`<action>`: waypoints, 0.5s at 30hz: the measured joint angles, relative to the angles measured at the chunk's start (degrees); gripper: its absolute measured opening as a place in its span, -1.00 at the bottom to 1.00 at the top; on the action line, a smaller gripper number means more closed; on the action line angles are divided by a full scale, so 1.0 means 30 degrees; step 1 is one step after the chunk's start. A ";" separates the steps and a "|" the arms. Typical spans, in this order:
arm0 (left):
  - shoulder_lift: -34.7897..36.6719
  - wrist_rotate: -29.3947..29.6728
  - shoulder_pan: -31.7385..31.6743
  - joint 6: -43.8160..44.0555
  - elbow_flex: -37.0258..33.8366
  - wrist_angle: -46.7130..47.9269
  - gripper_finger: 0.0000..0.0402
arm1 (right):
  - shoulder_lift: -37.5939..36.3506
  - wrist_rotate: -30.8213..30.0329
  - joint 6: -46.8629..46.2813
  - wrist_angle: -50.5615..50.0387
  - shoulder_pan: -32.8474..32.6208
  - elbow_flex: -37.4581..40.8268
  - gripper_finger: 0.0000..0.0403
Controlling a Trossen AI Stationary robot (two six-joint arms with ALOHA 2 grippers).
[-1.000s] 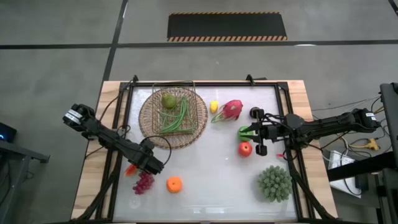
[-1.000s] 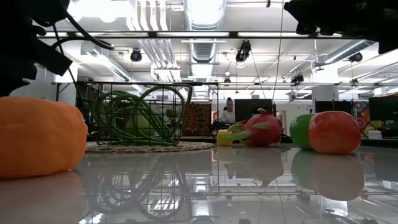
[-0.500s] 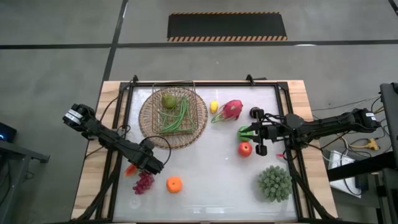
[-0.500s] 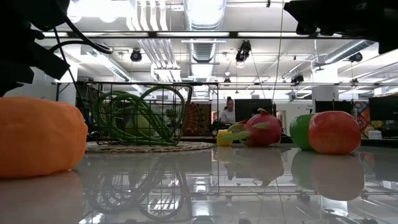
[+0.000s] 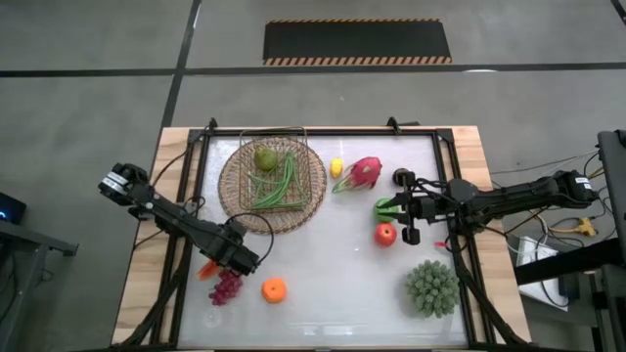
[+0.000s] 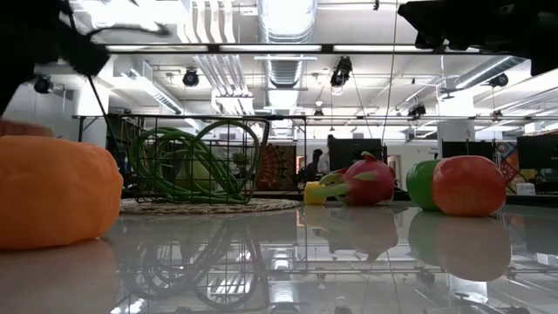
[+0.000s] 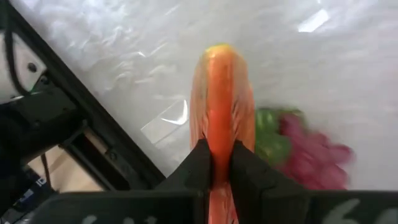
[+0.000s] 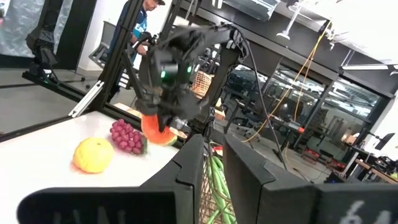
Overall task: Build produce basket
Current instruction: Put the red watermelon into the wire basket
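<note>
My left gripper [image 7: 217, 149] is shut on a long orange-red toy produce piece [image 7: 221, 93] at the table's near left [image 5: 208, 271], beside purple grapes [image 5: 225, 286] and an orange [image 5: 274, 289]. The wire basket on the round wicker mat [image 5: 235, 200] at the far left holds a pear [image 5: 265, 158] and green beans [image 5: 279, 184]. A lemon [image 5: 336, 167], a dragon fruit [image 5: 364, 172], a green apple [image 5: 384, 207] and a red apple [image 5: 385, 234] lie mid-right on the table. My right gripper [image 8: 214, 155] hovers by the apples with a narrow gap between its fingers and nothing in it. My left gripper pinches the orange-red piece by the end nearest the wrist [image 7: 219, 134], between its two fingers. The fingers slant down from above and lie along the piece, which reaches out past their tips with its yellow-green tip farthest. Whether it is clear of the table, I cannot tell.
A large spiky green ball [image 5: 431, 287] sits at the near right. A black frame rail [image 5: 186, 235] runs along the table's left side close to my left arm. Bare white table [image 5: 333, 284] lies between the orange and the spiky ball.
In the low view my left arm's dark shape has gone up, and a sliver of the orange-red piece now shows above the orange. The other produce and my right arm have stayed where they were.
</note>
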State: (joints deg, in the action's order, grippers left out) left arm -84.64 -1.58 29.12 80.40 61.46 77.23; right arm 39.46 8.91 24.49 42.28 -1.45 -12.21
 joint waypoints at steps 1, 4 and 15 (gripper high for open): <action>0.0000 0.0000 0.0000 0.0000 0.0689 0.0509 -0.91 | 0.0000 0.0000 0.0000 0.0000 0.0000 0.0000 -0.74; 0.0007 0.0091 0.0000 -0.0103 0.2800 0.1955 -0.91 | 0.0000 0.0000 -0.0009 -0.0004 0.0000 0.0000 -0.74; -0.2354 0.2924 -0.1007 -0.6036 1.0769 0.2436 -0.91 | 0.0000 0.0000 -0.0082 -0.0017 0.0000 -0.0054 -0.74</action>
State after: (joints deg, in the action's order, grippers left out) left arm -91.70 7.19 26.10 62.29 93.77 84.54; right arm 39.46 8.91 24.25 42.23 -1.45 -12.37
